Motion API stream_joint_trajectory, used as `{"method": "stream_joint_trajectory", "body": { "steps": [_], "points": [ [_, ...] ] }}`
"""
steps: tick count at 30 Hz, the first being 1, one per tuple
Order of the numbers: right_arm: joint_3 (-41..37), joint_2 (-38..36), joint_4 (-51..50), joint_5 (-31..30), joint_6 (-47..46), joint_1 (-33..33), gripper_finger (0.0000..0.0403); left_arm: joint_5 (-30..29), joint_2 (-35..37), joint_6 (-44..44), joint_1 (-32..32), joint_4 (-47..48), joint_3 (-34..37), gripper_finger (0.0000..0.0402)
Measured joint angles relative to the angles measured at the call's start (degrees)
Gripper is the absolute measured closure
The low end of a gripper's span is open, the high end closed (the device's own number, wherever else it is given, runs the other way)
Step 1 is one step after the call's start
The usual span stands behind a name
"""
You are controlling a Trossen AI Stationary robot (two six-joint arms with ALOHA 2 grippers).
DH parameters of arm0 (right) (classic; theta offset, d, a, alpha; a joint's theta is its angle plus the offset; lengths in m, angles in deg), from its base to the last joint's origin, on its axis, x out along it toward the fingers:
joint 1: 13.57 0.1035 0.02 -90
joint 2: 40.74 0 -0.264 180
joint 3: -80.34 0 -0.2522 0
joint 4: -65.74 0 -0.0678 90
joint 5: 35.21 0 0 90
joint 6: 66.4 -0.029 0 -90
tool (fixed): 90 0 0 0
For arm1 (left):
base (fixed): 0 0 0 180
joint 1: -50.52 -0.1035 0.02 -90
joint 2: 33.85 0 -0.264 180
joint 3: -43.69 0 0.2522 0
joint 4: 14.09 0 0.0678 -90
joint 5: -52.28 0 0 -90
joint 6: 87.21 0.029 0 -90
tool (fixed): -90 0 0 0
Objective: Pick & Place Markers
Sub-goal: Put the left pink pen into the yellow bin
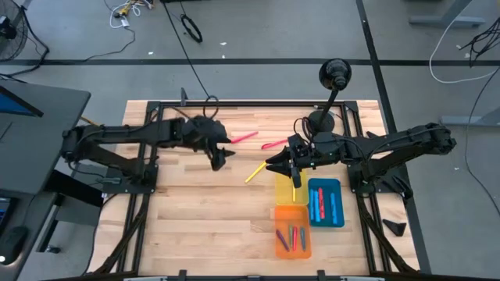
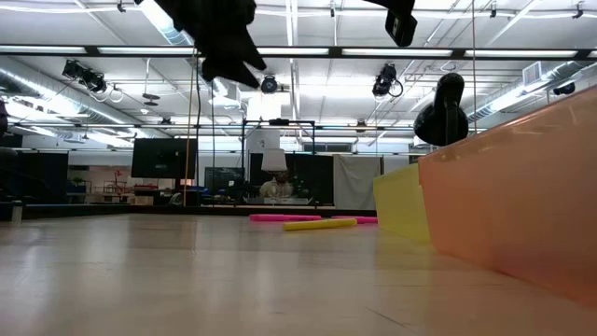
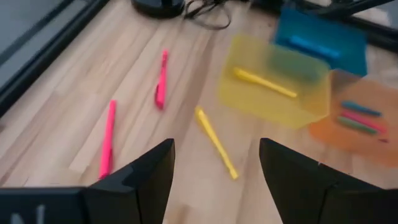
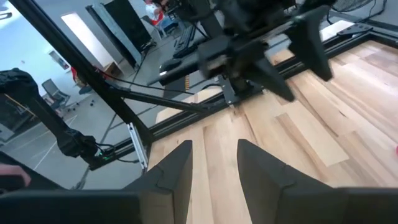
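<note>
Three loose markers lie on the table: two pink markers (image 3: 161,79) (image 3: 107,138) and a yellow marker (image 3: 216,142). From my left gripper (image 3: 214,180), fingers spread and holding nothing, the yellow one sits at 12 o'clock, the pinks at 10. Another yellow marker (image 3: 264,83) rests in the yellow tray (image 3: 311,102). My right gripper (image 1: 273,164) hovers by that tray, part-open, empty
</note>
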Motion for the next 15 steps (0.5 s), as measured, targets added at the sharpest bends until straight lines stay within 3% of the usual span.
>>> {"method": "stream_joint_trajectory", "body": {
  "steps": [7,15],
  "points": [
    [0.00,0.02,2.26,-0.01,0.01,0.00,0.0277,5.46,-2.86,6.69,-8.35,2.69,0.00,0.0163],
    [0.00,0.02,3.88,-0.04,0.01,0.00,0.0277,7.19,-7.14,11.68,-15.43,2.88,0.00,0.0163]
  ]
}}
